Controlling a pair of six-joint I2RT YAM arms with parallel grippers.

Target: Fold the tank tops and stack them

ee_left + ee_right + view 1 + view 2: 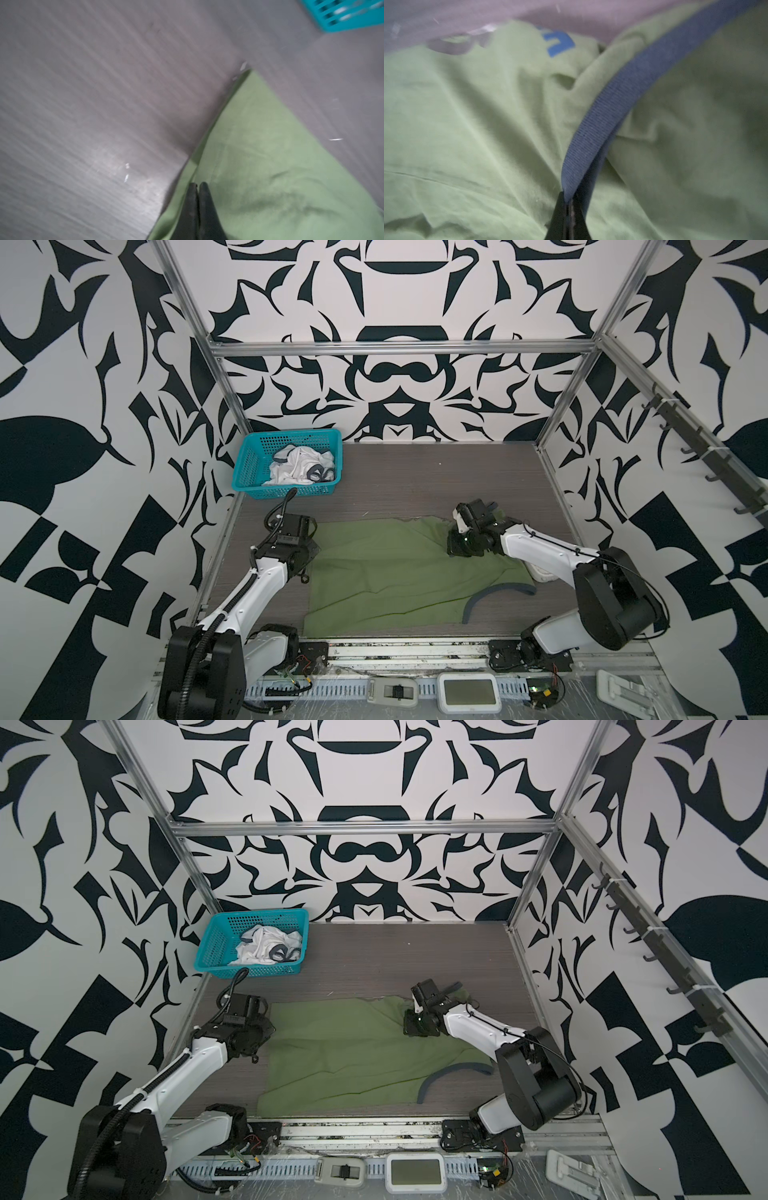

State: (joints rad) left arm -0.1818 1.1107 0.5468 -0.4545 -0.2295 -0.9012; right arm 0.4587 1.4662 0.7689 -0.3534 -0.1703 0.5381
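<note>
The olive green tank top lies spread on the table in both top views, with a grey-blue trim arc at its near right. My left gripper is at its far left corner, jaws shut, pinching the green cloth near the hem. My right gripper is at the far right end, shut on the blue trim strap, which rises from the cloth. The white tank top lies crumpled in the basket.
The teal mesh basket stands at the table's far left corner. Bare grey table stretches behind the green top. A rack of hooks runs along the right wall. Small devices sit on the front rail.
</note>
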